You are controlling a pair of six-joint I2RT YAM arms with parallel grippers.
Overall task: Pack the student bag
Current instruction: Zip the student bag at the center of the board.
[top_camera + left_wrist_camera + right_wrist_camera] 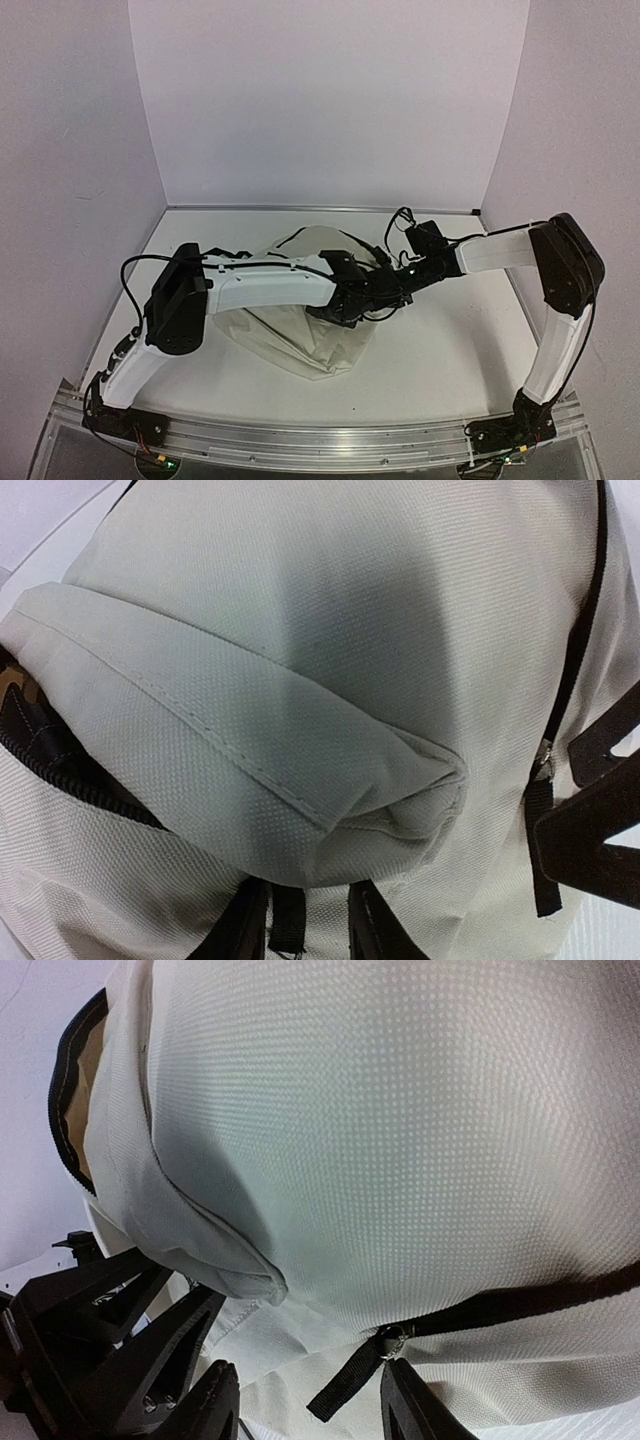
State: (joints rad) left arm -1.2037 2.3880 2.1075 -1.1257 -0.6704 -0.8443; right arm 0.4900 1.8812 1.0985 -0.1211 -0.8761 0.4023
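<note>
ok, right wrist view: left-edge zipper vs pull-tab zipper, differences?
The left-edge zipper gapes open, tan showing inside; the pull-tab zipper is shut along its visible run. The pull-tab zipper ends by the right gripper; the left-edge zipper lies clear of it. Both are black on the cream student bag.

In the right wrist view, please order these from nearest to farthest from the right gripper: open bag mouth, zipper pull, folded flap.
1. Zipper pull, between the fingers.
2. Folded flap, left of centre.
3. Open bag mouth, upper left.
</note>
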